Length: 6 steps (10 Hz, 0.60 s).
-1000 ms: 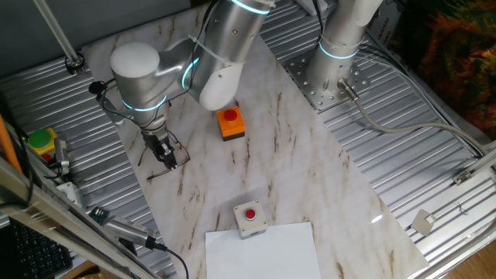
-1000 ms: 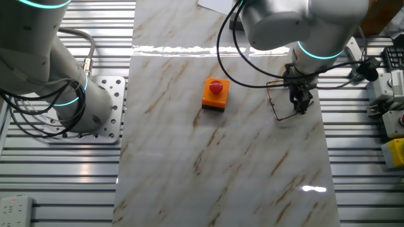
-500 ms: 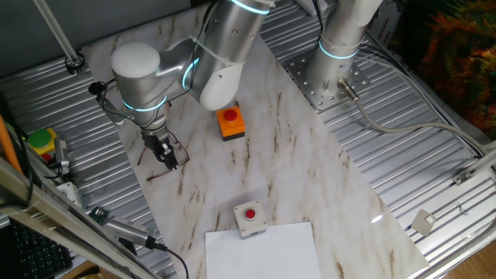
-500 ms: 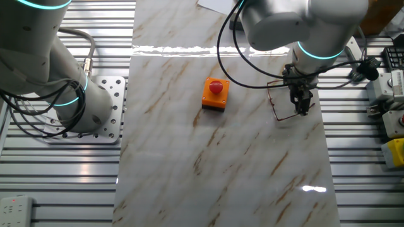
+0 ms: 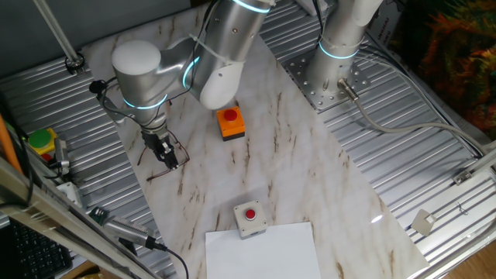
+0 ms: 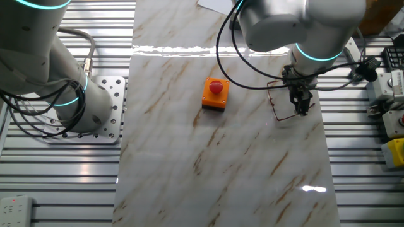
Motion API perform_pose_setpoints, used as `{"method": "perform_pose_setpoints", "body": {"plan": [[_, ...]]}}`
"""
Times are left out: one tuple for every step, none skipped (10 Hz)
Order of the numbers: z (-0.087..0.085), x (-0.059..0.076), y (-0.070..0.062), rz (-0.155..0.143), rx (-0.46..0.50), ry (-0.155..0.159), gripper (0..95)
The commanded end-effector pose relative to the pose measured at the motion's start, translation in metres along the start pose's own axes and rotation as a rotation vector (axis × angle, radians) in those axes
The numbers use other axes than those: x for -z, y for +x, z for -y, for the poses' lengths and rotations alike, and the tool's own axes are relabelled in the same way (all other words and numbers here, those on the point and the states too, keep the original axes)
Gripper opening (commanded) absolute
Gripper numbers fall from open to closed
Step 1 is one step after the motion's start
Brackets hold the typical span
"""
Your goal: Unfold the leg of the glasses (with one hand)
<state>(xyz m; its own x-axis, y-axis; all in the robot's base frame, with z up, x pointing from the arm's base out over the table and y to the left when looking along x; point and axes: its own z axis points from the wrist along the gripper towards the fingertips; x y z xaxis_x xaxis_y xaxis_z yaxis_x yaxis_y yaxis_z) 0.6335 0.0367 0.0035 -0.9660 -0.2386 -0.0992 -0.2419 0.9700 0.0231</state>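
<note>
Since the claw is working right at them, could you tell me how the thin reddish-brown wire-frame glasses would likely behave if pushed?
The thin reddish-brown wire-frame glasses look very light, so they would probably slide on the smooth marble tabletop. Their slender wire probably bends easily under the claw.

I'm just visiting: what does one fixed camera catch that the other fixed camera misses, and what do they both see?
Only the one fixed view shows a grey box with a red button near a white sheet, and a yellow and green device off the table's edge. Only the other fixed view shows a white power strip in its corner. Both show the orange box, the marble table, and the gripper down at the thin glasses; whether its fingers pinch them is unclear.
</note>
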Motion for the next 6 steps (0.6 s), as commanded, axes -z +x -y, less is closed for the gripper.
{"method": "perform_pose_setpoints", "body": {"plan": [[0.000,0.000,0.000,-0.035,0.001,0.008,95.0],[-0.001,0.001,0.000,-0.055,0.002,0.014,95.0],[-0.001,0.005,0.001,-0.064,0.002,0.014,95.0],[-0.001,0.008,0.002,-0.069,0.002,0.012,95.0],[0.000,0.013,0.003,-0.079,0.005,0.013,76.0],[0.001,0.015,0.004,-0.083,0.007,0.013,76.0]]}}
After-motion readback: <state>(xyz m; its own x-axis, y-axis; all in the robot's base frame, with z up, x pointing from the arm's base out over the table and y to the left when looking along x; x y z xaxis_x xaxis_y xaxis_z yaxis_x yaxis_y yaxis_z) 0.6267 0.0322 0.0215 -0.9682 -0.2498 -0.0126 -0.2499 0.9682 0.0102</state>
